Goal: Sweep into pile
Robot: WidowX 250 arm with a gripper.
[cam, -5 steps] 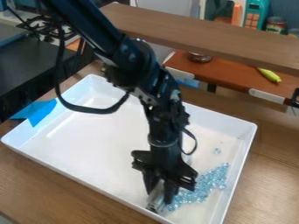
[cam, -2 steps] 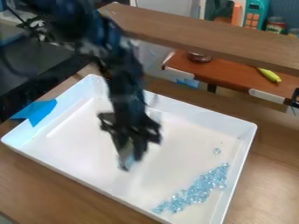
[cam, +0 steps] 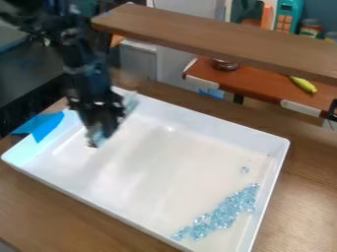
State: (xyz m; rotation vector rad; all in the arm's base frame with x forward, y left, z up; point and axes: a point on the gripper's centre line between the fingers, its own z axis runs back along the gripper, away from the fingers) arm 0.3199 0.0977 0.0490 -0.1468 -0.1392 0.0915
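Note:
The black gripper [cam: 99,134] hangs over the upper left part of the white tray [cam: 164,221], well away from the beads. Something pale shows at its lower end, too blurred to make out. A band of light blue glassy beads [cam: 227,209] runs diagonally along the tray's lower right side, from the front wall up toward the right wall. One small clump of beads [cam: 244,170] lies apart, above the band.
Blue tape [cam: 41,126] is stuck over the tray's left rim. Behind the tray are a raised wooden shelf [cam: 217,39] and a red-brown counter [cam: 263,86] with a yellow toy [cam: 303,84] on it. A dark stove surface stands at the left.
The gripper has moved from beside the beads at the lower right to the upper left of the tray, uncovering the band's lower end. The beads look unchanged between the last two views.

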